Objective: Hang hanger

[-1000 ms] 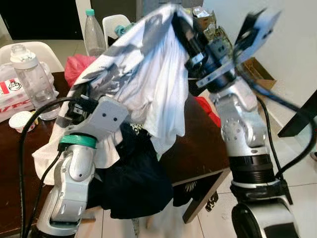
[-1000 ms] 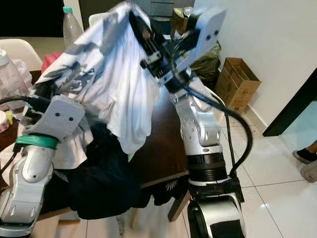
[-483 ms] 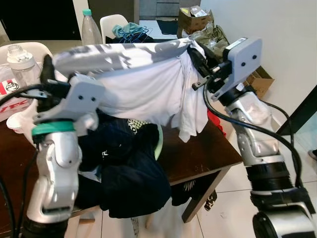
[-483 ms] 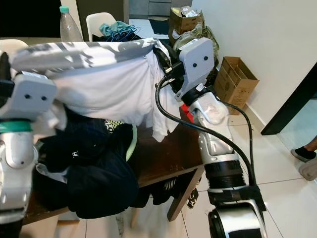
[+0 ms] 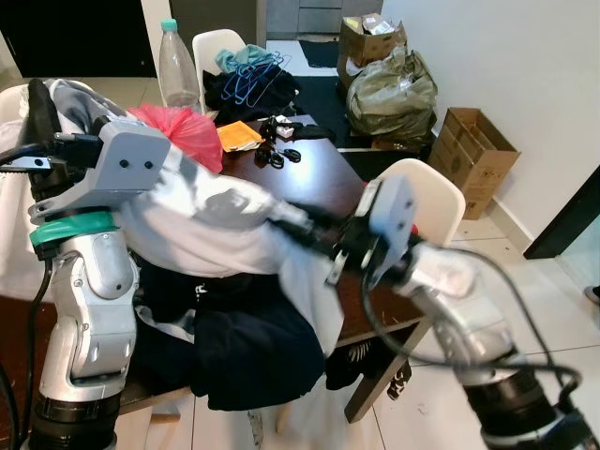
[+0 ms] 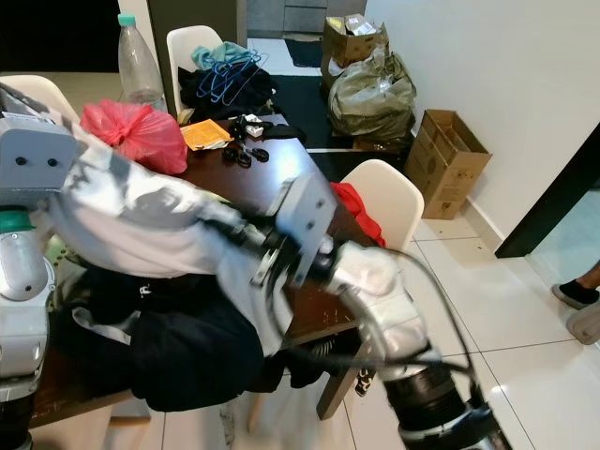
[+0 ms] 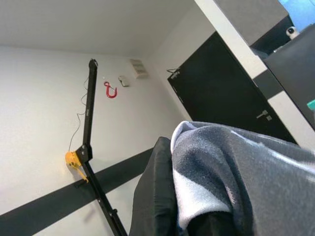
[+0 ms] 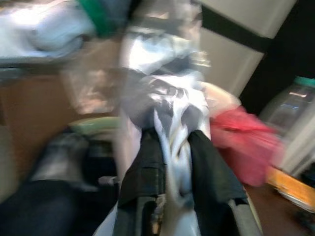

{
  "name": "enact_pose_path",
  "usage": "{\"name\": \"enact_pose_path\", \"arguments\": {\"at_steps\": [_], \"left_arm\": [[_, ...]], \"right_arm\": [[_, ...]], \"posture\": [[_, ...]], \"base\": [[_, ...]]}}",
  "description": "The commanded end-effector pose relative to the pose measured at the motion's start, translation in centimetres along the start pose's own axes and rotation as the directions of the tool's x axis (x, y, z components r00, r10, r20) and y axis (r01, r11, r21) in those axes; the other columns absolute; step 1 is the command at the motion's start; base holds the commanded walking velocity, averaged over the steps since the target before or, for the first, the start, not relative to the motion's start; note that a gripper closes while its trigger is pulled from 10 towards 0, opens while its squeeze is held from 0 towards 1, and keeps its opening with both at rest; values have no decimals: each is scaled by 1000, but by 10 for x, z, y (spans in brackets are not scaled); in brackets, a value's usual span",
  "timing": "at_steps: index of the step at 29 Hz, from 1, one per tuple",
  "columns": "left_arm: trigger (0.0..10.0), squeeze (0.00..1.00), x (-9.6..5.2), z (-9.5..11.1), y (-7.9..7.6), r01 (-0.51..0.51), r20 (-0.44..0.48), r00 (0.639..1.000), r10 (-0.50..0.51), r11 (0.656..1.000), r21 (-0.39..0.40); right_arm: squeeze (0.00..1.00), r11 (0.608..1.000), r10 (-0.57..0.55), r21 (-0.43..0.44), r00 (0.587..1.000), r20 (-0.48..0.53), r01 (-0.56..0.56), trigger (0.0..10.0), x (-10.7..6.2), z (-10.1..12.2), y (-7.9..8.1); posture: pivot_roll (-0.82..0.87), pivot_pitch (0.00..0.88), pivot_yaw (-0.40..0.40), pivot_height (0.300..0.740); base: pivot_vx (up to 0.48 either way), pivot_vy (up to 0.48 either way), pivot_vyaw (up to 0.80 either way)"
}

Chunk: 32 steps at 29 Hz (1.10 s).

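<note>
A white and grey shirt (image 5: 216,225) is stretched between my two grippers above the dark table (image 5: 323,164). My left gripper (image 5: 39,108) is held high at the left, shut on one end of the shirt (image 7: 236,167). My right gripper (image 5: 298,223) is low over the table's near side, shut on the other end; the wrist view shows cloth pinched between its black fingers (image 8: 147,162). Several blue hangers (image 5: 255,66) lie on a chair beyond the table, far from both grippers.
A pile of dark clothes (image 5: 244,337) spills over the table's near edge. A red bag (image 5: 178,131), a plastic bottle (image 5: 173,56) and small items stand on the table. A white chair (image 5: 427,192) is at the right, with a cardboard box (image 5: 473,141) and bags by the wall.
My right arm has swung down from head height to just above the table, pulling the shirt down. The left gripper has risen and moved left, still holding its end.
</note>
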State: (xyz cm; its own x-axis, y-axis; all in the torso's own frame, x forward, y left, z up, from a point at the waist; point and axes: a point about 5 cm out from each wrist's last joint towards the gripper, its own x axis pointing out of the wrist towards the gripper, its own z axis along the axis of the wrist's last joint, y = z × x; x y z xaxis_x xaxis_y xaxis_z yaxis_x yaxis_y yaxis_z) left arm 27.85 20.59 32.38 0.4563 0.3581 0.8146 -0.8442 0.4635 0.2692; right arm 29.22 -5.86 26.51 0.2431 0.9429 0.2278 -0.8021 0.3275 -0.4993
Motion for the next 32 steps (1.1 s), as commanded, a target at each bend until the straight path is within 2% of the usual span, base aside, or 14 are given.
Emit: {"name": "enact_pose_path", "arguments": {"at_steps": [1, 4, 5, 6, 7, 8, 11, 14, 15, 17, 19, 20, 24, 32], "left_arm": [[0, 0, 0, 1, 0, -19, 9, 1000, 19, 1000, 6], [0, 0, -1, 0, 0, -23, 1, 1000, 23, 1000, 7], [0, 0, 0, -1, 0, -30, -2, 1000, 30, 999, 10], [0, 0, 0, -1, 1, -36, -4, 999, 36, 999, 12], [0, 0, 1, -3, 2, -44, -7, 999, 44, 999, 18], [0, 0, 1, -3, 2, -44, -7, 999, 44, 999, 18], [0, 0, 4, -7, 7, -64, -11, 998, 65, 997, 41], [0, 0, 4, -8, 8, -67, -11, 998, 68, 997, 46], [0, 0, 4, -10, 9, -69, -12, 998, 69, 996, 50], [0, 0, 4, -10, 9, -69, -12, 998, 69, 996, 50], [0, 0, 3, -11, 10, -68, -13, 998, 69, 996, 54], [0, 0, 3, -11, 10, -68, -13, 998, 69, 996, 54], [0, 0, 1, -11, 8, -56, -13, 998, 57, 997, 51], [0, 0, 1, -12, 7, -54, -12, 998, 55, 997, 51]], "right_arm": [[1000, 999, 38, 8, 999, 5, -38, 10000, 7, -1, 9], [1000, 996, 83, 31, 996, 12, -83, 10000, 11, -2, 15], [290, 992, 116, 50, 993, 13, -116, 10000, 8, -1, 16], [290, 988, 137, 62, 990, 13, -138, 10000, 6, 0, 17], [0, 986, 152, 74, 988, -7, -151, 10000, 1, -1, 15], [0, 986, 152, 74, 988, -7, -151, 10000, 1, -1, 15], [0, 987, 162, 43, 962, -218, -156, 10000, -30, -24, 5], [0, 988, 154, 32, 949, -276, -151, 10000, -38, -30, 3], [0, 989, 147, 34, 924, -352, -144, 10000, -51, -40, 2], [0, 989, 147, 34, 924, -352, -144, 10000, -51, -40, 2], [0, 994, 102, 22, 877, -469, -104, 10000, -71, -58, 2], [0, 994, 102, 22, 877, -469, -104, 10000, -71, -58, 2], [0, 991, -134, -42, 870, -474, 130, 10000, -66, -72, -10], [0, 975, -174, 62, 904, -391, 215, 10000, -50, -74, -2]], "posture": [[-22, 84, 26, 740], [-19, 84, 21, 740], [-16, 85, 18, 740], [-15, 85, 16, 740], [-12, 85, 13, 740], [-12, 85, 13, 740], [-7, 85, 7, 740], [-7, 85, 6, 740], [-7, 85, 4, 740], [-7, 85, 4, 740], [-13, 87, 5, 740], [-13, 87, 5, 740], [-20, 86, 9, 740], [-17, 88, 8, 740]], "base": [[0, 0, 0], [0, 0, 0], [0, 0, 0], [0, 0, 0], [0, 0, 0], [0, 0, 0], [0, 0, 0], [0, 0, 0], [0, 0, 0], [0, 0, 0], [0, 0, 0], [0, 0, 0], [0, 0, 0], [0, 0, 0]]}}
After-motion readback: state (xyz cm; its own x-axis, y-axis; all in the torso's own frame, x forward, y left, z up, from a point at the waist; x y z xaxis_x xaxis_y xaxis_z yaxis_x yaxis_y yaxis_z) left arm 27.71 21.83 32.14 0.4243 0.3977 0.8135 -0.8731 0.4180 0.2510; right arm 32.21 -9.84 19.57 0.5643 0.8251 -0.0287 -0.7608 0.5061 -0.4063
